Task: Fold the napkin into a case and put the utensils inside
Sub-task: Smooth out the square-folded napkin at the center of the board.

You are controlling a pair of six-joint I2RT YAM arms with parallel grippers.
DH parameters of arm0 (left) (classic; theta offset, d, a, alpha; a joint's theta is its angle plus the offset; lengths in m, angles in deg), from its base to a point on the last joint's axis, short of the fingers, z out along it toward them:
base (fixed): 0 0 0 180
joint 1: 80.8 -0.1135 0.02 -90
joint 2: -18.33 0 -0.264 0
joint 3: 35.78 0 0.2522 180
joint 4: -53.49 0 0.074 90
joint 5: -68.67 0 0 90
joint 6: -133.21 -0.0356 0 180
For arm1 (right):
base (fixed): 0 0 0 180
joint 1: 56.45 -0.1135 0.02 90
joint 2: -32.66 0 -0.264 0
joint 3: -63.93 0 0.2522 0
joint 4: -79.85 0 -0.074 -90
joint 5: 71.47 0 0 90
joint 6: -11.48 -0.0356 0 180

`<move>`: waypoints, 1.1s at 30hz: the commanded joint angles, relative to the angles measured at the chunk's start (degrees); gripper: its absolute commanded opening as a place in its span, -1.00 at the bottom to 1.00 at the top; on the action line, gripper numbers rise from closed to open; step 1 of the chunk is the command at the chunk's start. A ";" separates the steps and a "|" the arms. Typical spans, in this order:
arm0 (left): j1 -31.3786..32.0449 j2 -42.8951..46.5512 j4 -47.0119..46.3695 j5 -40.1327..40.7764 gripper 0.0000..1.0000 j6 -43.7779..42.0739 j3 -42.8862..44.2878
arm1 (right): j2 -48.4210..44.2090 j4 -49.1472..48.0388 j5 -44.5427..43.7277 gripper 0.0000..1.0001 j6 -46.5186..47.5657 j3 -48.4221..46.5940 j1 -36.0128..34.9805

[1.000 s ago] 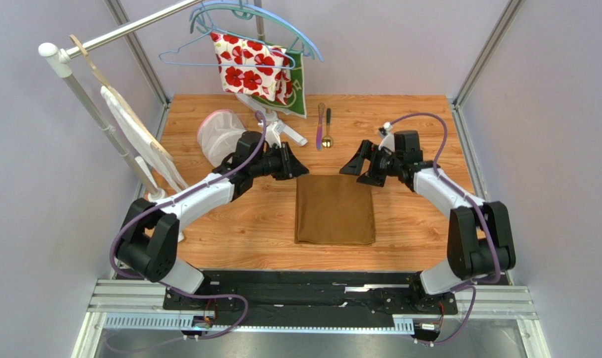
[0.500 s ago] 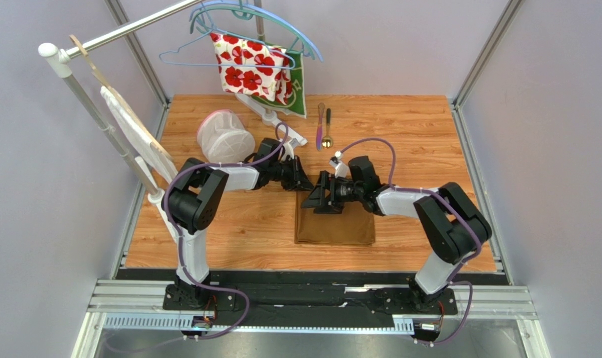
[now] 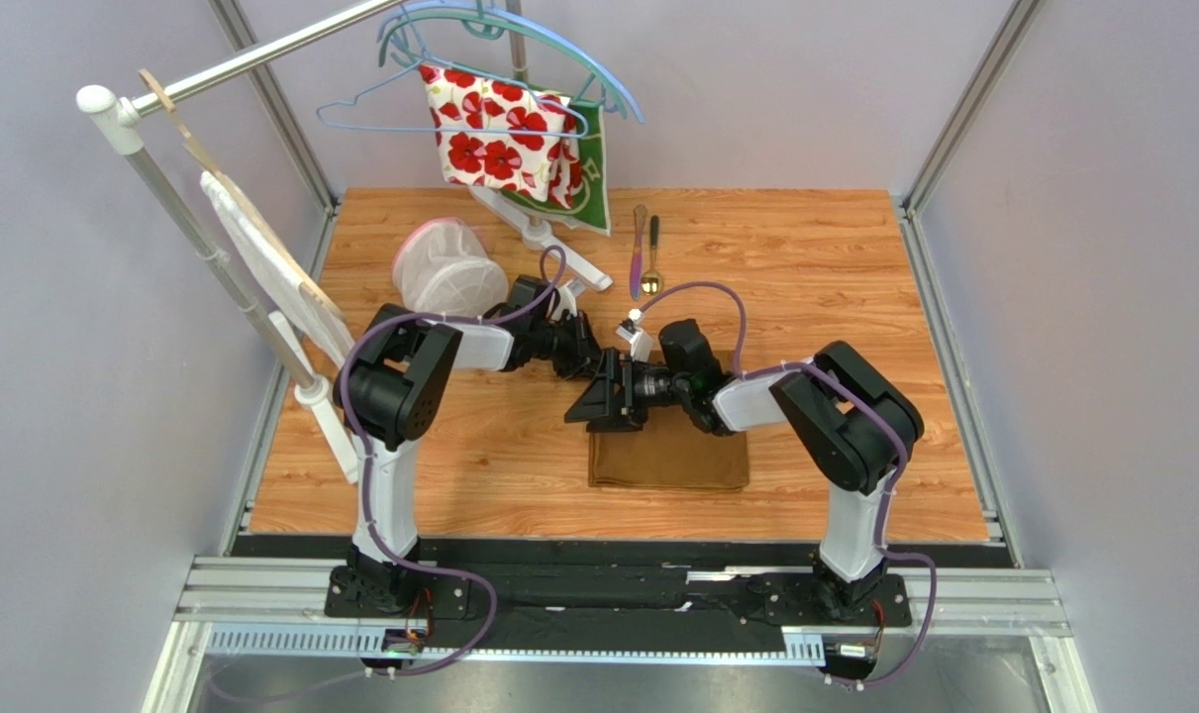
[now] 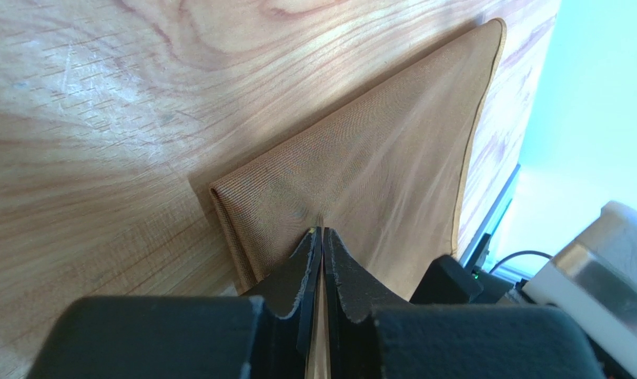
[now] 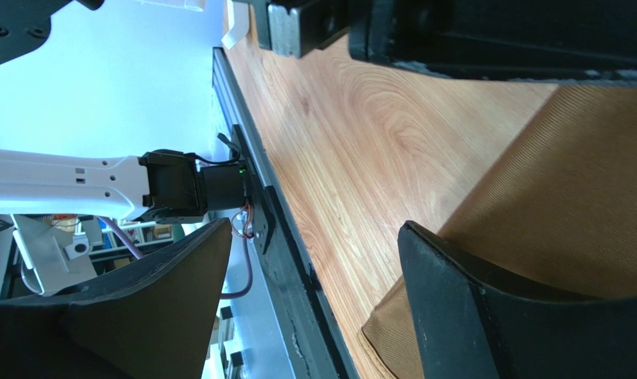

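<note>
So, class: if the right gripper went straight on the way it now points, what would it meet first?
Most likely the bare wooden table, just beside the napkin: the right gripper, fingers open, points down at it. Depth is unclear.

On inspection, the left arm (image 3: 479,345) and right arm (image 3: 769,398) each show white tubular links between bulky black joint housings, a looping purple cable (image 3: 702,285) alongside, and matte black tapered fingers (image 4: 291,278) at the end.
</note>
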 commanded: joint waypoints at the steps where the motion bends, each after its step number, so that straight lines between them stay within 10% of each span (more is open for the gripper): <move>1: -0.27 -0.33 1.17 0.40 -0.77 0.42 1.16 | 2.20 -8.51 0.97 0.63 -2.48 -0.02 -0.62; 33: -0.36 0.38 -0.50 2.78 -0.84 2.26 -0.33 | 10.82 -35.06 -0.26 0.64 -16.10 13.95 -13.45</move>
